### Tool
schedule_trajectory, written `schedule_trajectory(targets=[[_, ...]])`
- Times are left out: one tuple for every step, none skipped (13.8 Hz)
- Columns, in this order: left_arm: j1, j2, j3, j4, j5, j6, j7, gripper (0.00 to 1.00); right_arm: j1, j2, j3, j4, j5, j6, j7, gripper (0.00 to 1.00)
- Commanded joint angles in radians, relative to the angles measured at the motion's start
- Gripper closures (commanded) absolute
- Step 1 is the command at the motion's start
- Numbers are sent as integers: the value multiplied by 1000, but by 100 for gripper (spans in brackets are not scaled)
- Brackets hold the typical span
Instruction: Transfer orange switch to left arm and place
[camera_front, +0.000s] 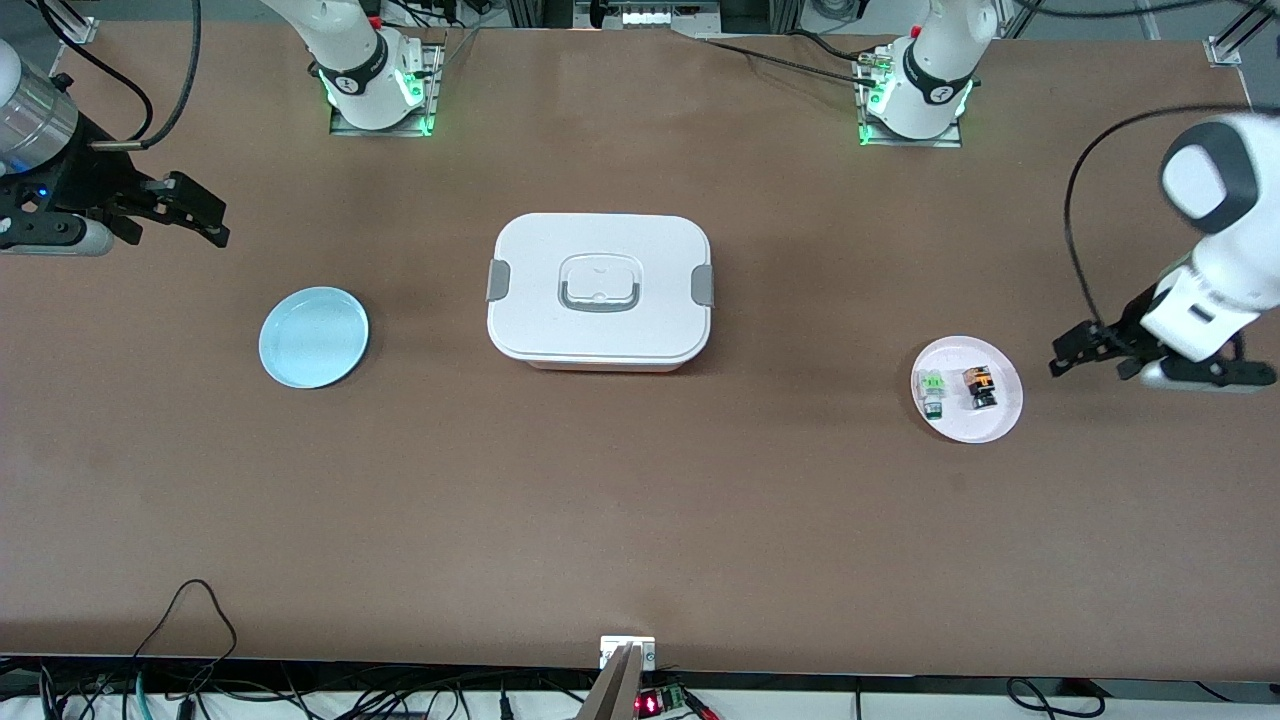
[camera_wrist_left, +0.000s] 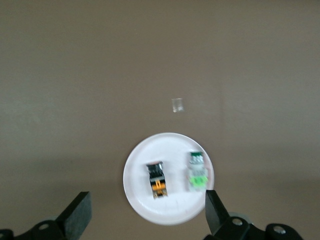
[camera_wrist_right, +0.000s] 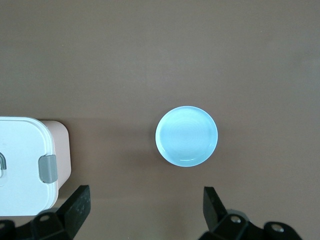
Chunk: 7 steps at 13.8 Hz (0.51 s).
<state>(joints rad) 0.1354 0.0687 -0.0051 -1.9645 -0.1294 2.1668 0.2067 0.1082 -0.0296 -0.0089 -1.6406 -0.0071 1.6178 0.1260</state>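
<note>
Table: broad brown matte tabletop (camera_front: 640, 520), carrying everything below.
Box: large white rounded-rectangular plastic box (camera_front: 600, 290) with grey side clips, lid on, at the table's middle, between the two plates.
Blue plate: round pale-blue plate (camera_front: 313, 336) toward the right arm's end, nothing on it.
White plate: small round white plate (camera_front: 990, 412) toward the left arm's end; holds two switches side by side, apart from each other.
My right gripper: right gripper (camera_front: 190, 215) up in the air near the table edge at the right arm's end, fingers spread wide, empty, waiting.
My left gripper: left gripper (camera_front: 1095, 352) hangs over bare table just beside the white plate, on its table-edge side; fingers wide apart, holding nothing.
Orange switch: tiny black blocky switch with an orange top part (camera_front: 980, 386), on the white plate, on the half closer to my left gripper.
Green switch: similar small switch with a light-green top (camera_front: 932, 391), on the plate's box-side half.
Key relation: my left arm is by far the nearer one; the orange switch lies a short reach from my left fingers toward the box.
Long axis: the orange switch's length seems to run roughly from the arm bases toward the front camera, so my guess is the fingers should close across its short width.
</note>
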Motion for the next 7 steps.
schedule_trajectory(targets=[[-2, -27, 0, 177, 45, -267, 10, 0, 13, -4, -6, 10, -13, -9, 18, 0], [-8, -27, -3, 237, 86, -336, 8, 0, 13, -4, -6, 10, -14, -9, 15, 0], [-19, -32, -3, 278, 102, -388, 7, 0, 13, -4, -6, 10, -14, -9, 17, 0], [-25, -41, -4, 314, 103, -442, 7, 0, 13, -4, -6, 10, -14, -10, 15, 0], [-39, -52, -10, 337, 106, -493, 7, 0, 13, -4, -6, 10, -14, -10, 14, 0], [-57, -69, -12, 338, 131, -513, 7, 0, 13, -6, -6, 11, -14, -9, 14, 0], [-86, -84, -21, 337, 195, -516, 7, 0, 13, -4, -6, 15, -16, -9, 14, 0]])
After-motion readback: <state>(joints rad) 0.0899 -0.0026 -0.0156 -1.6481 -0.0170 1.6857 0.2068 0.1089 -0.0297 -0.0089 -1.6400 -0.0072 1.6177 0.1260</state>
